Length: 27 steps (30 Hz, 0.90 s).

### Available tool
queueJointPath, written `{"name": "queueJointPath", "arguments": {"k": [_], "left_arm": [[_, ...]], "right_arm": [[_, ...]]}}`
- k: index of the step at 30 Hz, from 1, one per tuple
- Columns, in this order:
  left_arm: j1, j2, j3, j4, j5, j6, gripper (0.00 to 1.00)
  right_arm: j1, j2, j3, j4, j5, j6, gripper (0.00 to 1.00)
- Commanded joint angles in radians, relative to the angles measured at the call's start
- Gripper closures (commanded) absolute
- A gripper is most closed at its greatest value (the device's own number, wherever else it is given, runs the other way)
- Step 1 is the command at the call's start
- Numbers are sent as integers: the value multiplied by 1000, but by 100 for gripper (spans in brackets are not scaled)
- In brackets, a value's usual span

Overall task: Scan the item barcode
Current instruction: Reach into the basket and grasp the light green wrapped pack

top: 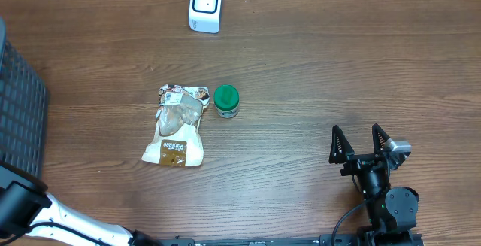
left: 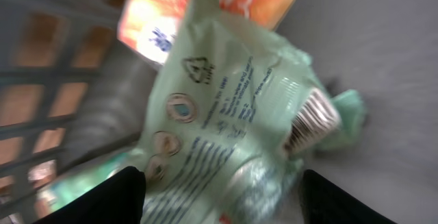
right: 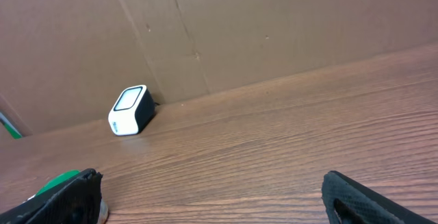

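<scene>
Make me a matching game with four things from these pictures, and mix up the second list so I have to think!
Things:
1. scanner
2. jar
3. snack bag
4. right gripper

Clues:
A. lying flat, just left of the jar
B. open, holding nothing
C. white box at the far side
D. has a green lid

Pairs: 1-C, 2-D, 3-A, 4-B
</scene>
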Motion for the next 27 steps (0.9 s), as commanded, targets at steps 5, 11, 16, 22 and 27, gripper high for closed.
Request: {"name": "queueJointPath", "arguments": {"k": [5, 11, 16, 22, 27], "left_arm": [[7, 101, -12, -6, -12, 22, 30], [5, 114, -12, -7, 9, 20, 96], [-4, 106, -12, -24, 11, -26, 96], [-46, 32, -12, -34, 76, -65, 96], [-109, -112, 7, -6, 145, -153, 96]], "right_arm": [[6, -8, -11, 6, 8, -4, 0], [6, -8, -11, 6, 8, -4, 0], [6, -8, -11, 6, 8, -4, 0], [6, -8, -11, 6, 8, -4, 0], [6, -8, -11, 6, 8, -4, 0]]}}
